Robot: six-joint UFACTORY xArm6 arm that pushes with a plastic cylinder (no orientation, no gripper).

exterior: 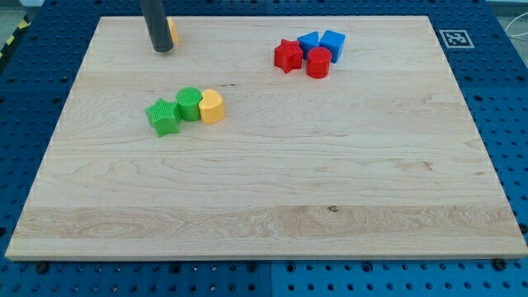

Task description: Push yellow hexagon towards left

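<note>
The yellow hexagon [173, 33] lies near the board's top edge at the view's upper left. Only its right sliver shows, because my dark rod stands in front of it. My tip [162, 49] rests on the board just left of and below that block, touching or almost touching it. A second yellow block [212, 106], rounded rather than hexagonal, sits lower down in a row with a green cylinder [189, 104] and a green star [163, 116].
A cluster at the upper right holds a red star [287, 56], a red cylinder [318, 63] and two blue blocks [308, 41] [333, 41]. The wooden board [272, 206] lies on a blue perforated table. A black-and-white marker [454, 38] sits beyond its top right corner.
</note>
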